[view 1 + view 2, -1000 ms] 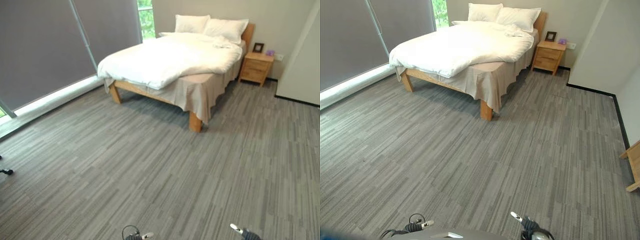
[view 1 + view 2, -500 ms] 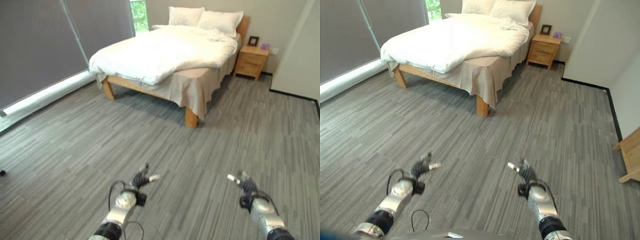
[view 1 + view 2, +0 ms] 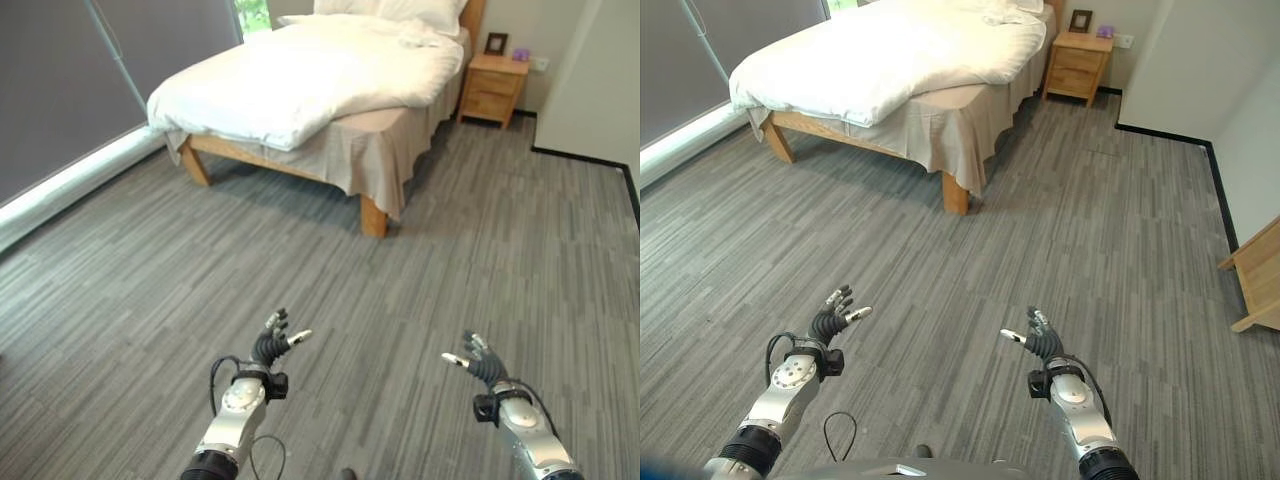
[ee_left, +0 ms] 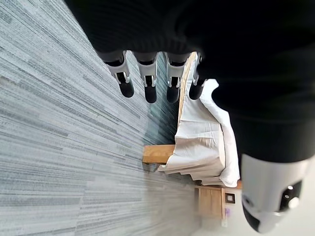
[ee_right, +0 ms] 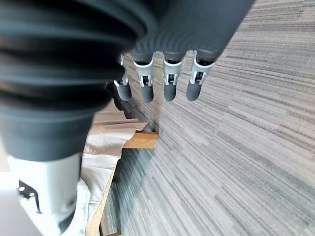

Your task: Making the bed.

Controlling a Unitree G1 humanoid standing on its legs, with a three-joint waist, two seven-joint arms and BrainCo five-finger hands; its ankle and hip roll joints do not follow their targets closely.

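White duvet: in the left eye view the rumpled white quilt [image 3: 310,80] lies askew on the wooden-framed bed [image 3: 300,175], its corner hanging over the beige sheet [image 3: 390,160]; that skew is likely why the bed needs making.
Bed position: far across the grey striped carpet floor [image 3: 420,270], well apart from both arms, beside the small wooden nightstand [image 3: 493,88].
Left robot hand [image 3: 270,345]: raised over the floor, fingers spread loose, holding nothing; I judge it is held ready for the approach.
Right eye view: the right robot hand [image 3: 1040,345] hangs likewise, fingers relaxed and empty, mirroring the other; a pale wooden furniture leg [image 3: 1252,290] shows at the edge.
Left wrist view: straight dark-tipped fingers [image 4: 149,88] point toward the bed's draped sheet, nothing between them.
Right wrist view: fingers [image 5: 170,83] extended over bare carpet, the bed corner beyond.
Step in hand: walking up to the bed; nothing grasped yet.
Risk: the overhanging quilt corner may slide further when tugged.
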